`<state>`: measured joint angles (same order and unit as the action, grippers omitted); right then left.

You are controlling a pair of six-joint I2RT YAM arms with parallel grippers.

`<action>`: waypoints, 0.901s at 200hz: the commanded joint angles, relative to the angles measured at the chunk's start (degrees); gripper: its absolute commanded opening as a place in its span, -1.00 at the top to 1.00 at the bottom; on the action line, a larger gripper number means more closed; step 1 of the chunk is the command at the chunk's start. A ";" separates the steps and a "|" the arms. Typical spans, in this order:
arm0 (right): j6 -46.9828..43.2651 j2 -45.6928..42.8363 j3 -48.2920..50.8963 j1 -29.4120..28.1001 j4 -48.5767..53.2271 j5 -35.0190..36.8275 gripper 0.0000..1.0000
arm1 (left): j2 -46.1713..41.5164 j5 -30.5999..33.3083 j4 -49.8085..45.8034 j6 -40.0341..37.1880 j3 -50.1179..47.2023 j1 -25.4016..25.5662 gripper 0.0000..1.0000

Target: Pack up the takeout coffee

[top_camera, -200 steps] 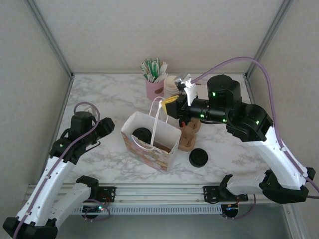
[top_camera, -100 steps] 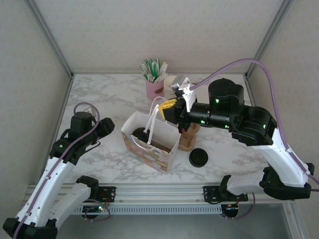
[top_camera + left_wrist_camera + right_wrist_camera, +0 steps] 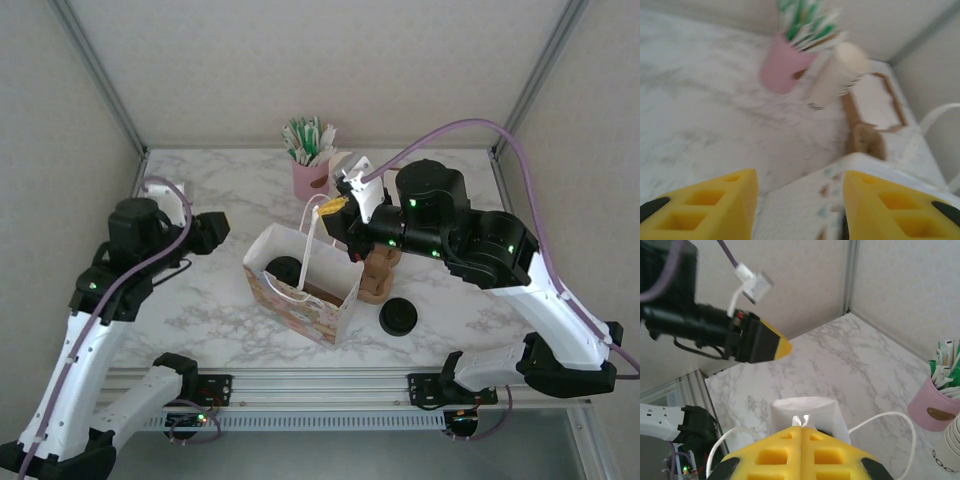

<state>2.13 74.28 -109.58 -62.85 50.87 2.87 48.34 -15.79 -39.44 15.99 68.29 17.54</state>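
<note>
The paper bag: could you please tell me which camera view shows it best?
The top external view: the paper bag stands whole and open there. The right wrist view gives its rim and a thin white straw pinched in the right fingers; the left wrist view, a blurred edge.

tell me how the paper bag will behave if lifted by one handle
The paper bag would probably sag and tilt, since only one thin handle would carry it. Its walls look thin, likely crumpling easily. The takeout coffee inside may pull it sideways.
</note>
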 commanded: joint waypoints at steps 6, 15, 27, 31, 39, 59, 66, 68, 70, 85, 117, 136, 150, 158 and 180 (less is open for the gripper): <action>-0.99 0.21 0.68 -0.52 -0.24 1.56 1.00 | 2.98 -17.40 0.50 -12.38 5.92 1.15 -0.15; -0.99 0.16 0.77 -0.58 -0.46 1.52 1.00 | 3.52 -19.36 0.89 -14.62 6.69 1.61 -0.17; -1.03 0.02 0.90 -0.56 -0.64 1.42 1.00 | 4.12 -21.75 1.28 -18.18 6.94 2.62 -0.21; -1.07 -0.01 0.94 -0.59 -0.77 1.35 1.00 | 4.22 -22.49 1.45 -19.37 6.88 3.12 -0.25; -1.14 -0.05 1.03 -0.59 -0.86 1.20 1.00 | 4.18 -23.47 1.93 -21.71 6.53 4.17 -0.30; -1.38 0.02 1.04 -0.57 -1.07 1.03 1.00 | 3.62 -26.45 3.37 -29.38 4.88 7.48 -0.38; -1.51 0.07 1.03 -0.61 -1.09 0.89 1.00 | 3.37 -26.79 4.03 -31.94 4.24 8.76 -0.38; -1.52 0.14 1.03 -0.61 -1.07 0.94 1.00 | 3.24 -26.78 4.24 -32.43 4.09 9.25 -0.38; -1.58 0.09 1.03 -0.56 -1.13 0.81 1.00 | 3.25 -26.78 4.41 -33.09 3.94 9.59 -0.38; -1.67 0.16 1.03 -0.56 -1.26 0.56 1.00 | 3.30 -26.74 5.88 -37.06 3.10 12.29 -0.37; -1.74 0.16 1.03 -0.52 -1.56 -0.88 1.00 | 5.02 -25.18 7.02 -43.91 3.25 15.14 -0.17; -1.77 0.16 1.03 -0.57 -1.57 -1.54 1.00 | 7.04 -24.77 6.71 -47.20 3.92 15.74 -0.03; -1.78 0.10 1.03 -0.60 -1.53 -1.90 1.00 | 8.32 -24.52 6.56 -48.60 4.61 16.18 0.01; -1.78 0.14 1.12 -0.61 -1.54 -2.23 1.00 | 8.99 -24.55 6.74 -49.32 4.82 16.27 0.02; -1.79 -0.02 1.30 -0.60 -1.57 -2.87 1.00 | 10.59 -25.23 7.40 -50.51 5.36 16.94 0.04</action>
<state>0.95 74.37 -109.12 -62.85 50.37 1.39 57.98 -39.83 -34.02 -30.20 71.77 33.43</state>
